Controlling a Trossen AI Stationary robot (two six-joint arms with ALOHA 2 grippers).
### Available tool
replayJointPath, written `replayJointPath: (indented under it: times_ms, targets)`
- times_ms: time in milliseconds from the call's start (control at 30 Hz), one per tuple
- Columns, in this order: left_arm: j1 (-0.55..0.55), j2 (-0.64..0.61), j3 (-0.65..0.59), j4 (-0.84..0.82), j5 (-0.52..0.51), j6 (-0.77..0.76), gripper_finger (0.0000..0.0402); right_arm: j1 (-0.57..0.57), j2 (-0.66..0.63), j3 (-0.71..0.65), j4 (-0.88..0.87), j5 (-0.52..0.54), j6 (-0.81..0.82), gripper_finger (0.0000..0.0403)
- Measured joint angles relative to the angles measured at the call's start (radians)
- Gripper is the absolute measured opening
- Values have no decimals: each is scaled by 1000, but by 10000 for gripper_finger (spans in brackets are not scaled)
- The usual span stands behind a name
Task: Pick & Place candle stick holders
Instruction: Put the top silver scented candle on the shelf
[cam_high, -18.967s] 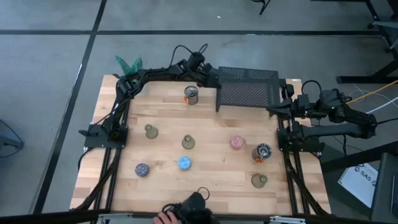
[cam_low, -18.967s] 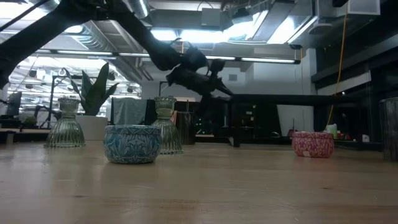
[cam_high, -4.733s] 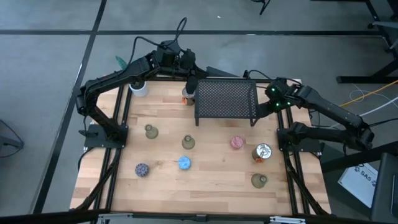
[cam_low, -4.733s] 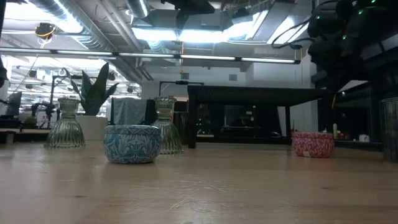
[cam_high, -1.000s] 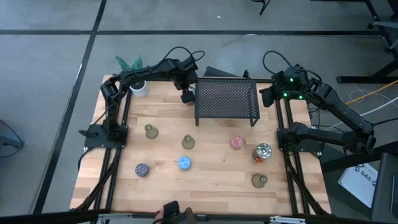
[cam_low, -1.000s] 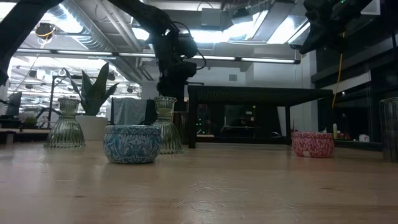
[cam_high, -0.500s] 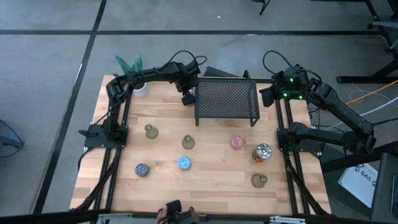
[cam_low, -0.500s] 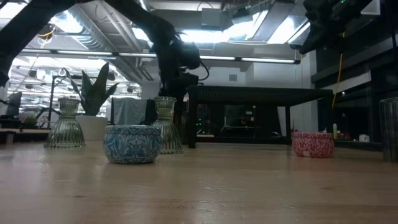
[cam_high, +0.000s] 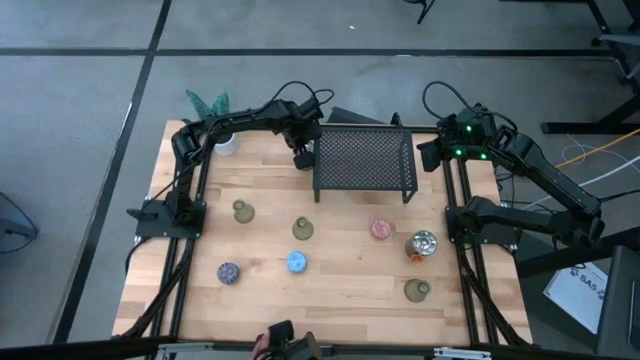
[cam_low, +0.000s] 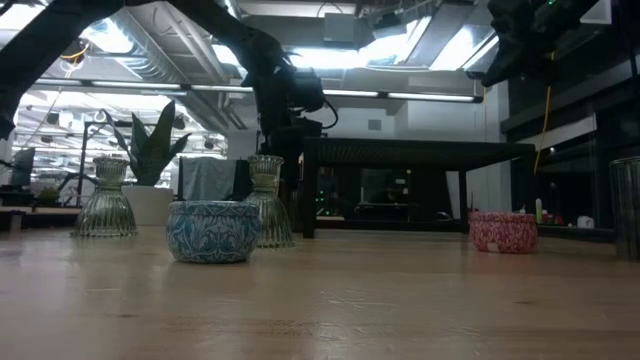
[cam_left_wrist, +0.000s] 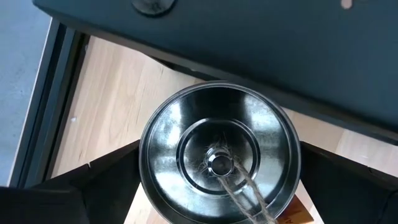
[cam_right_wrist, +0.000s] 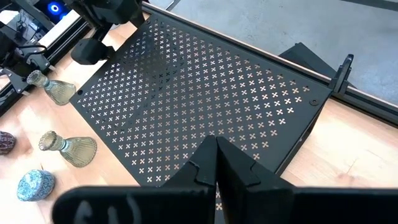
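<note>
Looking down: wood counter (cam_high: 340, 285) on grey concrete floor (cam_high: 80, 110); low view shows ceiling lights and ducting behind. Black mesh rack (cam_high: 364, 160) sits at the counter's far edge, potted plant (cam_high: 210, 105) at the far left corner. Left pincer (cam_high: 300, 152) hangs spread wide just beside the rack's left end, straddling a silvery holder (cam_left_wrist: 219, 154), not clamped on it. Right pincer (cam_high: 430, 155) fully closed, empty, beside the rack's right end. Other holders are spread across the counter: three green glass (cam_high: 241, 211), blue (cam_high: 296, 262), pink (cam_high: 380, 229), speckled (cam_high: 228, 272), second silvery one (cam_high: 423, 243).
</note>
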Motion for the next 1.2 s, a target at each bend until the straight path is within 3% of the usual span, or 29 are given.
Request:
replayJointPath:
  times_ms: [300, 800, 1200]
  targets:
    - [0, 0, 0, 0, 0, -1, 362, 0, 0, 0, 0, 0, 0, 8]
    - [3, -13, 0, -75, 0, 26, 360, 0, 0, 0, 0, 3, 0, 8]
    - [43, -136, -2, -164, 0, -26, 359, 0, 0, 0, 0, 3, 0, 8]
